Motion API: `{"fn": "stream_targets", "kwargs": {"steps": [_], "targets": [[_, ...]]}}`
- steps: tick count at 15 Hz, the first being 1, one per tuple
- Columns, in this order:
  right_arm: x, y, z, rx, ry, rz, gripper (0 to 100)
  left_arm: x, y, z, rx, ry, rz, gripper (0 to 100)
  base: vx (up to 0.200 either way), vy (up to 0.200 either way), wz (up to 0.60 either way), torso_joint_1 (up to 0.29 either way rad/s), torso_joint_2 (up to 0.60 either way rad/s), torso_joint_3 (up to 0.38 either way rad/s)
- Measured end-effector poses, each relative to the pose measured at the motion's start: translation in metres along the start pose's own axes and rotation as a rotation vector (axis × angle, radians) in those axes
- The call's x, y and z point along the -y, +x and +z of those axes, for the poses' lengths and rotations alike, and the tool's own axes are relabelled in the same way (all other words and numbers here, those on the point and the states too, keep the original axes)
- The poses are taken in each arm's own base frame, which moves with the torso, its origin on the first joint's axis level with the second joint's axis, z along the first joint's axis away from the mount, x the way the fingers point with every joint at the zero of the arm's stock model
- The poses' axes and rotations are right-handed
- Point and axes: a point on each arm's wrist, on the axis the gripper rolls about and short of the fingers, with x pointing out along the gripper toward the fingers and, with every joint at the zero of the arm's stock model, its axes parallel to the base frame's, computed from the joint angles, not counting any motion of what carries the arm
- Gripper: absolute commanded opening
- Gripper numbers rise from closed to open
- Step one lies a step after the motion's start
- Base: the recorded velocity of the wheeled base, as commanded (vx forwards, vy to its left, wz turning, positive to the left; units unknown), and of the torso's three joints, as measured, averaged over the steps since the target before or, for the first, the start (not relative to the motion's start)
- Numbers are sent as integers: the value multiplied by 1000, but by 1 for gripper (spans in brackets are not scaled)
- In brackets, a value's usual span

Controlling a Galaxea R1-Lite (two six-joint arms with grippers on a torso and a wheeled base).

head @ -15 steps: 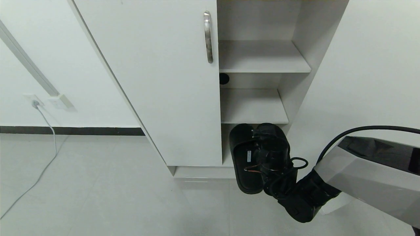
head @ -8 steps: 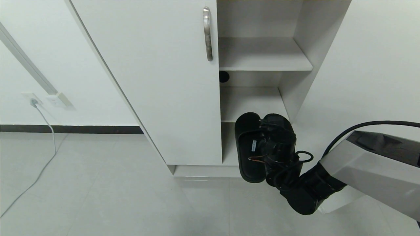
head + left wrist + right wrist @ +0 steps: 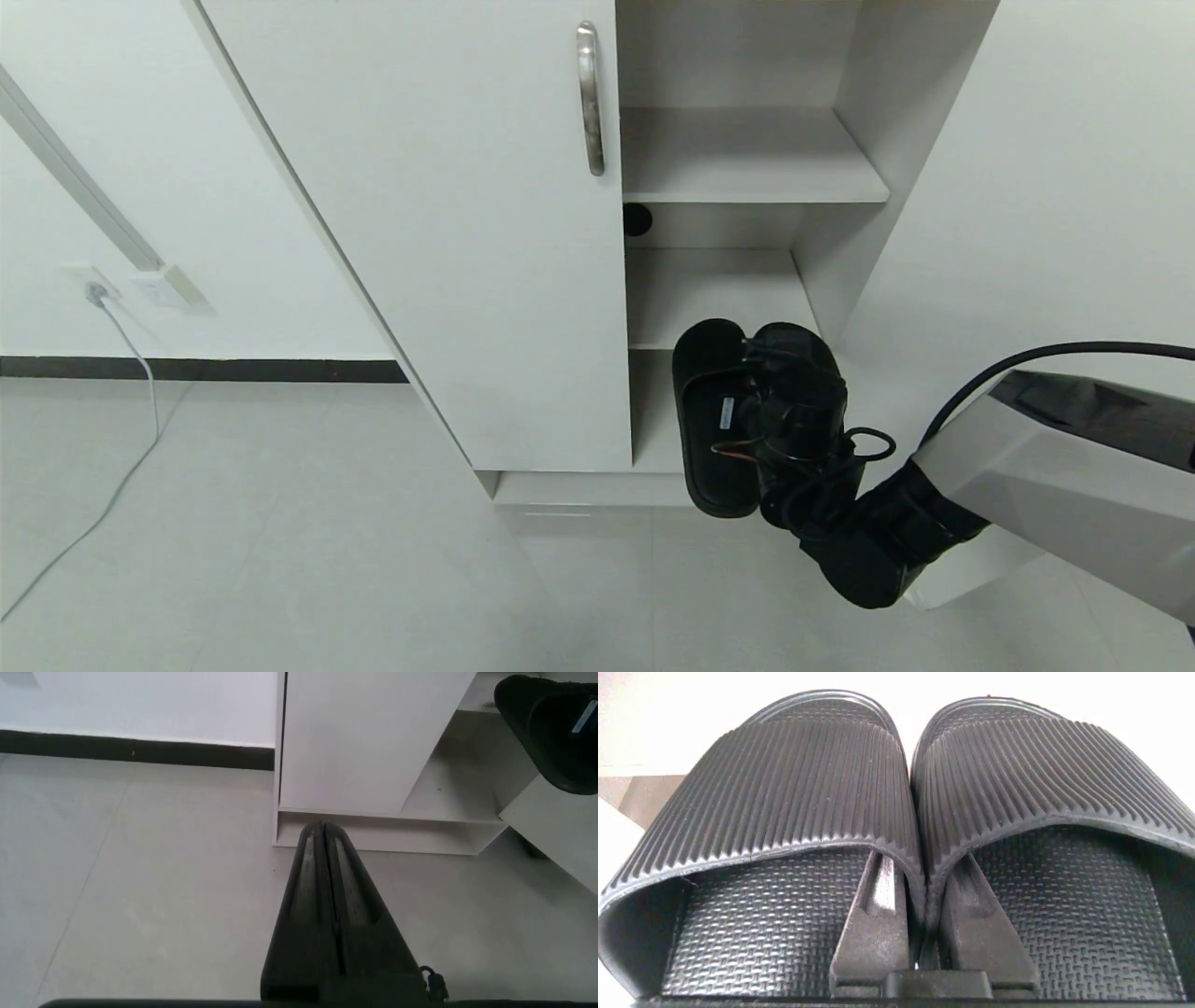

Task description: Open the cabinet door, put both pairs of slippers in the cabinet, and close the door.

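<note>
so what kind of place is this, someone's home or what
Probably a plain indoor room, maybe a home entryway or a mock-up of one: a white cabinet with open shelves, a pale tiled floor with a dark skirting strip, and a wall socket with a cable plugged in.

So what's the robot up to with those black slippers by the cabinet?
The right gripper holds a pair of black slippers, pinched together, just in front of the bottom opening of the cabinet. The door is already swung open, and the slippers are not inside yet. The left gripper hangs shut over the floor, holding nothing.
</note>
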Motion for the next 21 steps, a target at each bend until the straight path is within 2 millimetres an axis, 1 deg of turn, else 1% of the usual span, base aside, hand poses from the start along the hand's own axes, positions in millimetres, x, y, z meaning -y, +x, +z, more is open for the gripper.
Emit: {"fn": "stream_targets", "kwargs": {"steps": [8,12,16,21], "targets": [[1,-2,-4,-11,-18,5,0,0,0,0,0,0,0,0,200,0,0,3,2,1],[1,-2,-9,-24,-30,12,0,0,0,0,0,-1,0,0,0,0,0,0,0,0],[-5,14,-13,-3,-11,32,0,0,0,0,0,-1,1,0,0,0,0,0,0,0],[-2,46,-15,-3,-13,-4,0,0,0,0,0,-1,1,0,0,0,0,0,0,0]]}}
